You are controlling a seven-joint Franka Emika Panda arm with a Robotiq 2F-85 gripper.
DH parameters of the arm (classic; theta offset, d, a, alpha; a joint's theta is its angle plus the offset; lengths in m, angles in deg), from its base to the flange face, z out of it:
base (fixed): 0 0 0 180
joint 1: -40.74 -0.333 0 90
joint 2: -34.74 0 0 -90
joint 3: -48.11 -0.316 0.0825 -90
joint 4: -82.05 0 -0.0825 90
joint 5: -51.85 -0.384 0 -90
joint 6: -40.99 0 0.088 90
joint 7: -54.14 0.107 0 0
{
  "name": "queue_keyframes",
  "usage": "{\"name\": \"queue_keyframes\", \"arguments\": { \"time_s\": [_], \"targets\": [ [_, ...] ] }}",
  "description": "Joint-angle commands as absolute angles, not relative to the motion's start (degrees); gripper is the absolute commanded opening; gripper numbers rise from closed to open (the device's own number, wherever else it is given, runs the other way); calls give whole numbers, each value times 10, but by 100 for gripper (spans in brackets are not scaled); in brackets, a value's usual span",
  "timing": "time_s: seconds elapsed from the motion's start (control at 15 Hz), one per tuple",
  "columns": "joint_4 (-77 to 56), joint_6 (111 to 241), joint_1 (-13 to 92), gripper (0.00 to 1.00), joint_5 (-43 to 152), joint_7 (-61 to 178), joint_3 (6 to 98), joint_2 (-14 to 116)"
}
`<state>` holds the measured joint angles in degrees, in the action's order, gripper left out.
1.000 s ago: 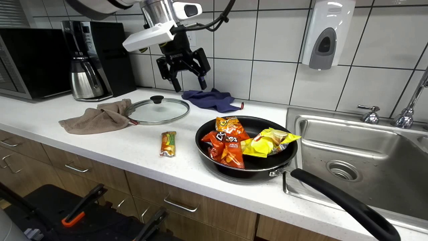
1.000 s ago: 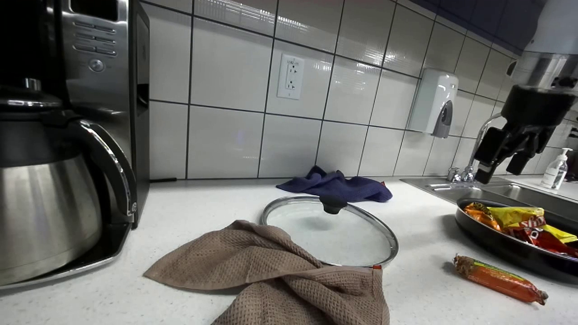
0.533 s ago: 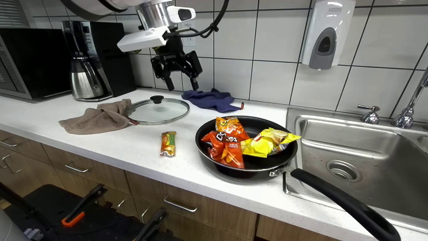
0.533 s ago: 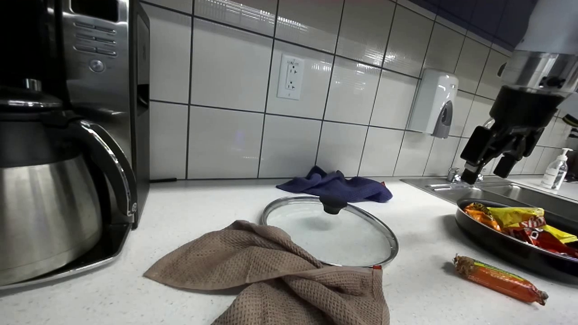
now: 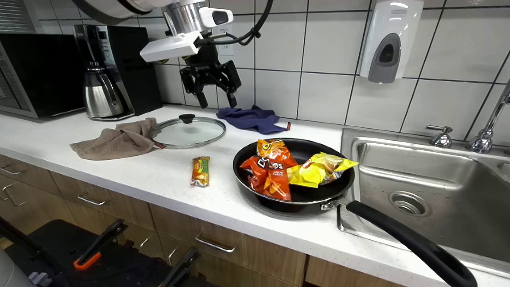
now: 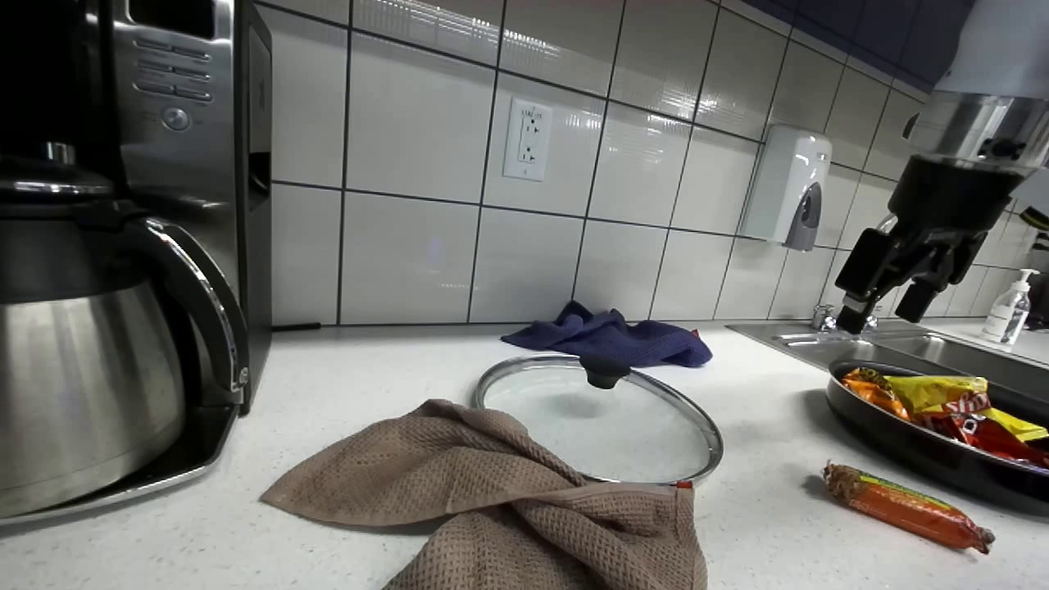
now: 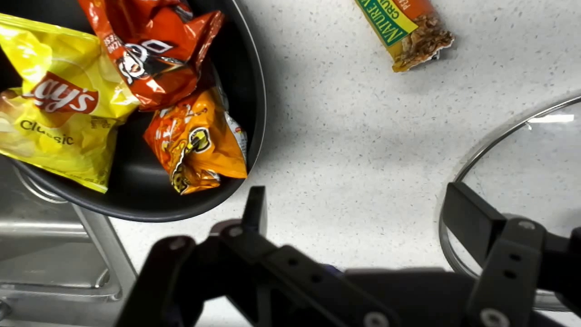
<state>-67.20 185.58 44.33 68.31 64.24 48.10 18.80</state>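
Note:
My gripper [image 5: 218, 102] is open and empty, held above the counter near the wall. It also shows at the right in an exterior view [image 6: 883, 313] and in the wrist view [image 7: 356, 202]. Its fingers stand wide apart and touch nothing. A round glass lid [image 5: 189, 131] with a black knob lies below it, left of a dark blue cloth [image 5: 251, 119]. A black frying pan [image 5: 314, 146] holds a yellow Lay's bag [image 7: 59, 109], a red Doritos bag [image 7: 159, 59] and an orange bag [image 7: 213, 141]. A granola bar [image 5: 200, 171] lies on the counter between lid and pan.
A brown cloth [image 6: 459, 467] lies against the lid. A coffee maker [image 5: 127, 67] with a steel carafe [image 5: 101, 95] stands at the left beside a black microwave [image 5: 44, 75]. The pan's handle [image 5: 410, 239] reaches over the rim of the steel sink [image 5: 410, 167]. A soap dispenser [image 5: 392, 40] hangs above.
My open gripper moved a little left, toward the lid side, in both exterior views, then stayed still over the last half second. The objects on the counter have not moved.

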Motion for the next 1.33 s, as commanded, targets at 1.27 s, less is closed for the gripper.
{"name": "queue_keyframes", "arguments": {
  "time_s": [1.27],
  "targets": [
    [-635, 1950, 405, 100, 633, 612, 461, 267]
  ]
}}
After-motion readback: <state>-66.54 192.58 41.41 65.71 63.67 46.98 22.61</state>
